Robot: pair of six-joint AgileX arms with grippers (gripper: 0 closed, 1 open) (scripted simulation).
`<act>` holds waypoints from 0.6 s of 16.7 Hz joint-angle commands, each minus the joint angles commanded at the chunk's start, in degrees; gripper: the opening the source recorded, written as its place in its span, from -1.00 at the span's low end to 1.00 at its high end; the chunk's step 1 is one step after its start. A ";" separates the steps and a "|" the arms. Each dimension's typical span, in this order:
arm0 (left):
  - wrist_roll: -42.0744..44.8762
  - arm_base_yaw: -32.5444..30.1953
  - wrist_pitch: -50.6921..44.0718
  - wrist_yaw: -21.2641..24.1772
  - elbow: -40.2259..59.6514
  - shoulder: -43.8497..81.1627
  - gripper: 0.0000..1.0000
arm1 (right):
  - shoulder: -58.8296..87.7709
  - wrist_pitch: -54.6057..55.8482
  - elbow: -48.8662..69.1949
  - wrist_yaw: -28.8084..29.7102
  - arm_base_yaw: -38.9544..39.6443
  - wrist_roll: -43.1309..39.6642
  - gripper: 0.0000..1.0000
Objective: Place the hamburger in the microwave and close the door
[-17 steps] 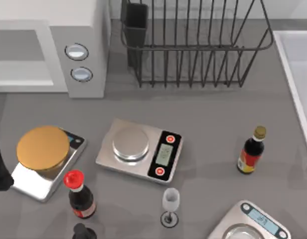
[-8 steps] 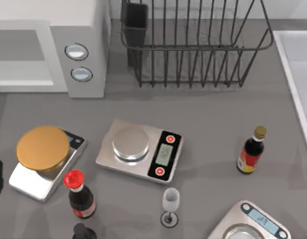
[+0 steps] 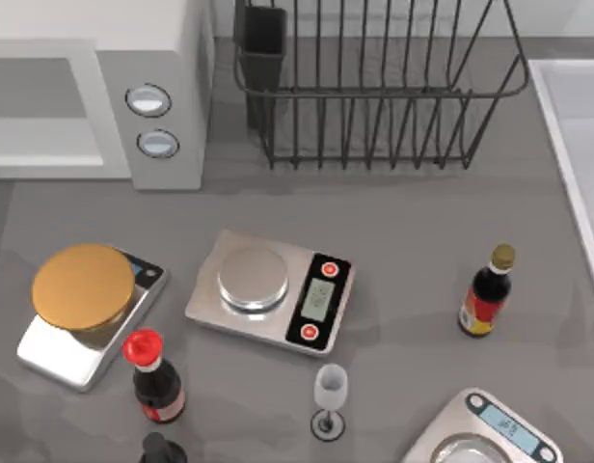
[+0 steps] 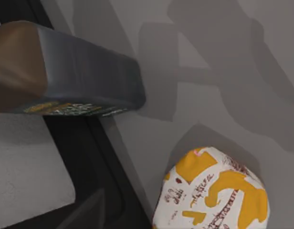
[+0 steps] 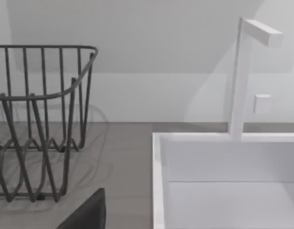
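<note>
Lying on the grey surface (image 4: 218,62), the hamburger (image 4: 214,193) sits wrapped, ungrasped, just beside a dark end effector finger (image 4: 85,81); whether the left end effector is open, cannot tell. Approach step, judging; next needs a descent around the bun. Wrapper print unreadable. Microwave (image 3: 162,92) open at far left.

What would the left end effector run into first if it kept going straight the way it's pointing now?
Probably the grey table, close beside the hamburger. The wrist view looks down on both, but depth is unclear, so it might clip the wrapper.
</note>
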 joint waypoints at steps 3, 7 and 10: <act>11.62 3.58 -8.03 0.00 8.70 13.82 1.00 | 0.00 0.00 0.00 0.00 0.00 0.00 1.00; 24.31 7.19 -16.52 0.11 18.55 28.69 1.00 | 0.00 0.00 0.00 0.00 0.00 0.00 1.00; 30.37 8.57 -20.29 0.30 23.59 35.53 1.00 | 0.00 0.00 0.00 0.00 0.00 0.00 1.00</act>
